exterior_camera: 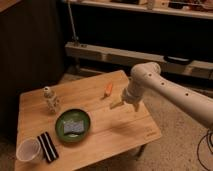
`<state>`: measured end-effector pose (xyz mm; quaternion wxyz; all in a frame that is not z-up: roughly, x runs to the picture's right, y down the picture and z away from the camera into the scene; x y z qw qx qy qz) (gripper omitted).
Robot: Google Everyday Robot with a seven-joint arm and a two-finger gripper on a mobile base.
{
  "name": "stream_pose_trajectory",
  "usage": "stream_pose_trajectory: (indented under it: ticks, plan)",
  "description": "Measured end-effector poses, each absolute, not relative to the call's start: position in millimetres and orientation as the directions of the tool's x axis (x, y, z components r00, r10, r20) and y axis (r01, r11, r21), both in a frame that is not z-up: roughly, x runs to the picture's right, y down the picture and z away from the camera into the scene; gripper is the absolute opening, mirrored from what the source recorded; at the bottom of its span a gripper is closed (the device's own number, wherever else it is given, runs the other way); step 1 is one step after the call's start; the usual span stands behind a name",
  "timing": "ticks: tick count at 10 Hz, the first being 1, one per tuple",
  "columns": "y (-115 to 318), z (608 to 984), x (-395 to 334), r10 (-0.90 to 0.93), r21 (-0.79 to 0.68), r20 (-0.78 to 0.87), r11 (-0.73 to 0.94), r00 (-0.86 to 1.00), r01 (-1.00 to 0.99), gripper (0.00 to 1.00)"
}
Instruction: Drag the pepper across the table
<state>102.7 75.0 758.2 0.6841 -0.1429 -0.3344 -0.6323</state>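
Camera view: gripper (120, 104) hovers right of centre over the table (115, 131), just below-right of the orange pepper (109, 90); its opening cannot be told.

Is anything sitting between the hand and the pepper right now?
Nothing visible. The hand is close beside the pepper, with only bare table between them. The white bottle and the green plate sit well off to the side.
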Motion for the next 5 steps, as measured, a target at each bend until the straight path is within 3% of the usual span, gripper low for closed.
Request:
stream_pose_trajectory:
  ticks: [5]
  plan:
    - [-59,802,89,-0.84,0.228,0.543,0.167,0.018,0.959,0.8]
